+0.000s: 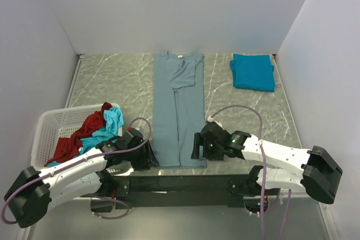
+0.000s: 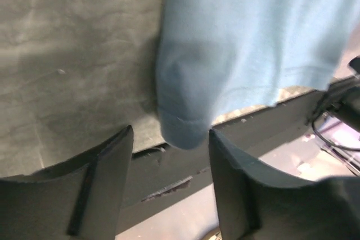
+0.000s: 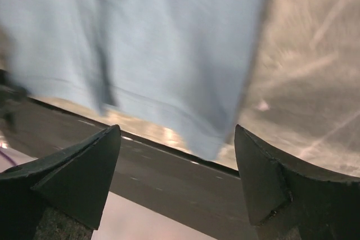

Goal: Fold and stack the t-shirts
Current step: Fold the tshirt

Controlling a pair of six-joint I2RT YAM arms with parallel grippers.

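Left tool [image 2: 171, 133], right tool [image 3: 177, 130]: jaws spread, each at hem corner of grey-blue shirt [image 1: 179, 111], near table [image 1: 112, 77] edge.

A robotics lab test cell: plain white walls [image 1: 169, 9] box in a grey marble-patterned table [image 1: 112, 80] on three sides. At the table's near edge a left arm [image 1: 67, 175] and a right arm [image 1: 281, 158], white and black, stand bolted to a black rail [image 1: 180, 184], purple cables [image 1: 242, 107] looping off them. A white basket [image 1: 48, 133] sits at the table's left.
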